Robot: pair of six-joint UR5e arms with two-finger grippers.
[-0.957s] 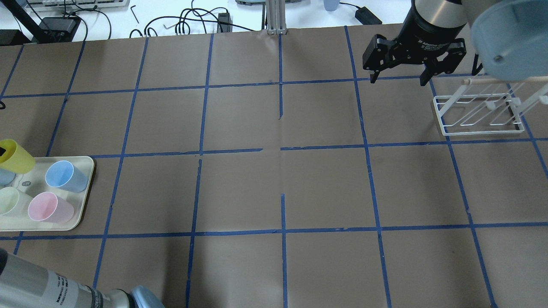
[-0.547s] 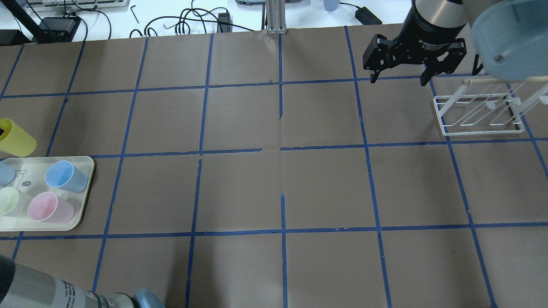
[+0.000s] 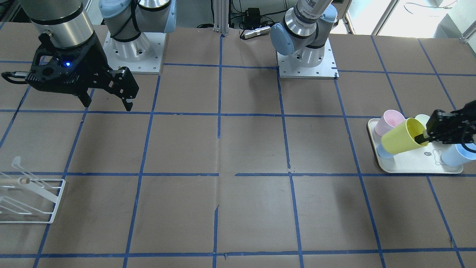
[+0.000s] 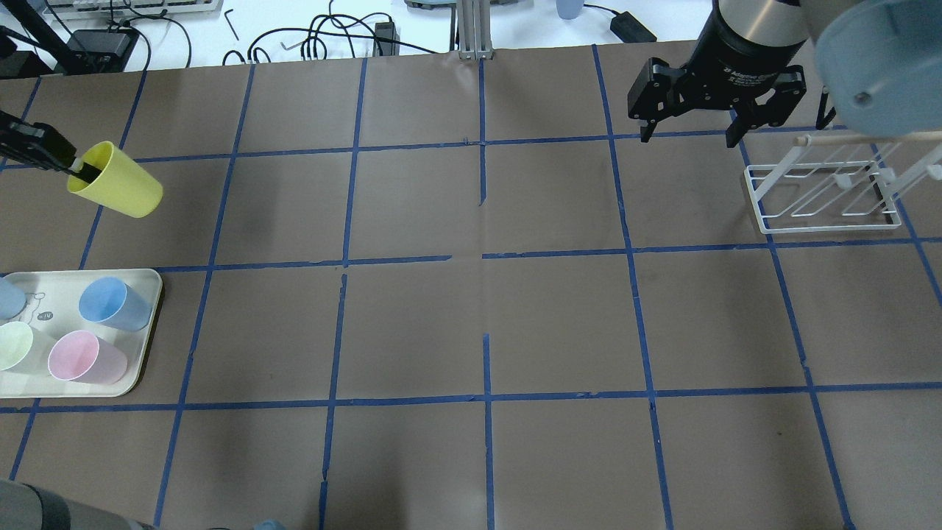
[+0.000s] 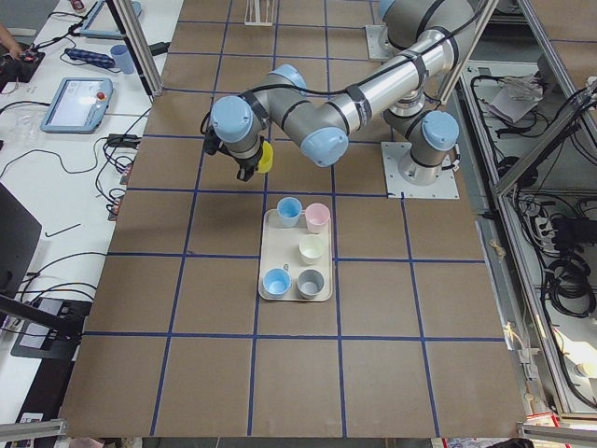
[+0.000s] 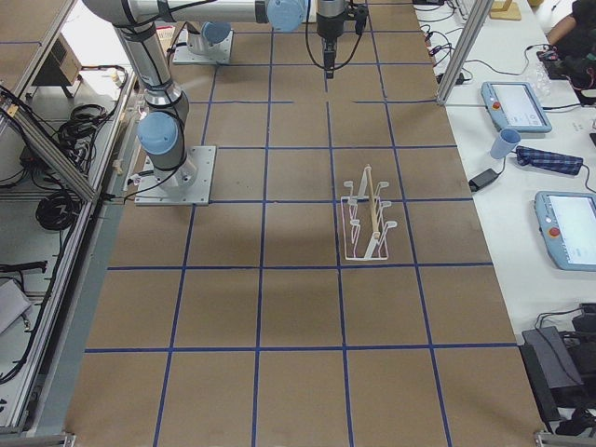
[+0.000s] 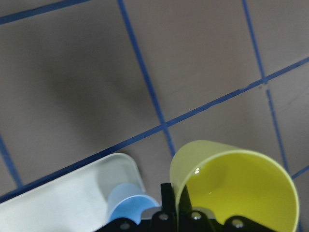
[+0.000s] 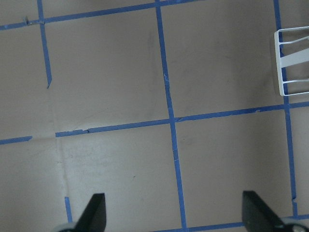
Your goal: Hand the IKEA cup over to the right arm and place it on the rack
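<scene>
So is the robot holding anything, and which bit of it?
Yes: the left gripper pinches the yellow cup by its rim, one finger inside. The right gripper is open and empty.

IKEA cup (image 4: 118, 182) raised, farther from tray (image 4: 147, 288)

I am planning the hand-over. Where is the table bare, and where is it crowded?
Bare: the whole middle of the table, between the tray and the rack. Crowded: the tray, holding cups, and the far corner where the open right tool hangs beside the rack.
</scene>
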